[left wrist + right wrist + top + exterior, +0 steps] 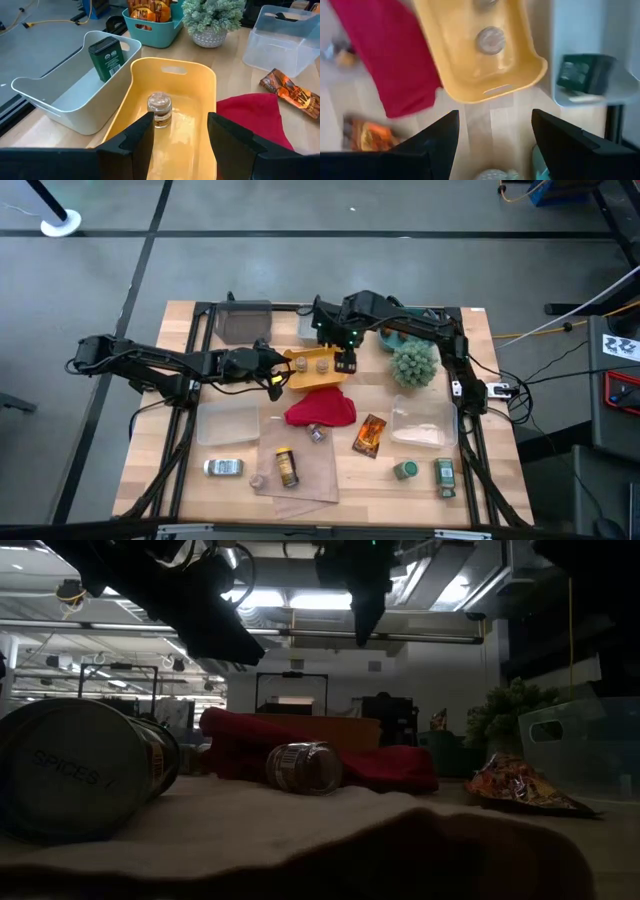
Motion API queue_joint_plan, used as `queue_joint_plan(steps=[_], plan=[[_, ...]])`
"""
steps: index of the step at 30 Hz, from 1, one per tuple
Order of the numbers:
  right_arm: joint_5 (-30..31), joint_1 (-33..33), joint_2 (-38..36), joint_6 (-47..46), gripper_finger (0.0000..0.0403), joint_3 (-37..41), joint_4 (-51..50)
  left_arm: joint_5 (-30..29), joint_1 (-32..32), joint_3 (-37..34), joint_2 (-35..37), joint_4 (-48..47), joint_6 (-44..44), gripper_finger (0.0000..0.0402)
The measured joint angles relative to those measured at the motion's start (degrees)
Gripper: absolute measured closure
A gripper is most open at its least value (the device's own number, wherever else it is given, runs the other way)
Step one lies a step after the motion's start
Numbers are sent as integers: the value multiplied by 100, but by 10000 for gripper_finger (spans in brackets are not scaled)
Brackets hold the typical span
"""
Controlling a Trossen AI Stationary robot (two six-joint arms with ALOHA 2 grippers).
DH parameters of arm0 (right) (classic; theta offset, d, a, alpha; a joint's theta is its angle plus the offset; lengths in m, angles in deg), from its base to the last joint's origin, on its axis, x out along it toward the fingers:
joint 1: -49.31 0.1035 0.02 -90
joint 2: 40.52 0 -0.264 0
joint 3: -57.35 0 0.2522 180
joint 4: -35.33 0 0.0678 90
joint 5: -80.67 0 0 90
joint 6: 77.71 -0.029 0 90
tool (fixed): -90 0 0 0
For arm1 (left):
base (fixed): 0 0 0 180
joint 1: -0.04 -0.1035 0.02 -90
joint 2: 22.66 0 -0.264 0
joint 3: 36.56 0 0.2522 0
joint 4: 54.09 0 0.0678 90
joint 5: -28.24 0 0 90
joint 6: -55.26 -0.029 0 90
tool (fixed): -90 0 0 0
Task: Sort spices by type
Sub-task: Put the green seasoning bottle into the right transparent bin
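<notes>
A yellow bin (310,366) holds two small clear jars (159,108) (491,40). My left gripper (179,131) hovers open at the bin's left end (275,376). My right gripper (495,127) hangs open above the bin's right end (347,361). A dark green tin (106,59) stands in the white bin (308,326). Orange-brown sachets (149,9) fill the teal bin. On the near table lie a sachet (370,435), a silver-capped jar (318,433), a yellow-capped brown bottle (287,467), a tin (223,468), a tan-topped pot (258,480) and two green-lidded jars (405,470) (443,473).
A red cloth (320,410) lies bunched just near of the yellow bin. A fuzzy green plant (413,363) stands to its right. Clear bins sit at left (228,423) and right (420,423), and a grey bin (245,320) at the far edge. A brown mat (300,465) lies under the bottle.
</notes>
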Motion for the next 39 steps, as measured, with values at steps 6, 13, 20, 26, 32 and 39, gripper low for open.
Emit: queue_joint_plan(steps=[6, 13, 20, 26, 32, 39], plan=[[892, 710, -591, -1885, 155, 0, 4, 1, 0, 0, 0, -93, -24, 229], [2071, 2021, -985, -3583, 155, 0, 6, 2, 0, 0, 2, -44, -50, 229], [3046, 3090, -1686, -4891, 155, 893, 22, 2, 0, 0, 2, -48, 15, 229], [3059, 3622, -2837, -6859, 155, 2732, -9, 2, 7, 0, 2, -55, 15, 229], [2497, 4483, -3417, -8477, 155, 3658, 0, 4, 9, 0, 2, -72, 17, 229], [2153, 5518, -3346, -8684, 155, 3900, 363, 4, 9, 0, 2, -72, 19, 229]])
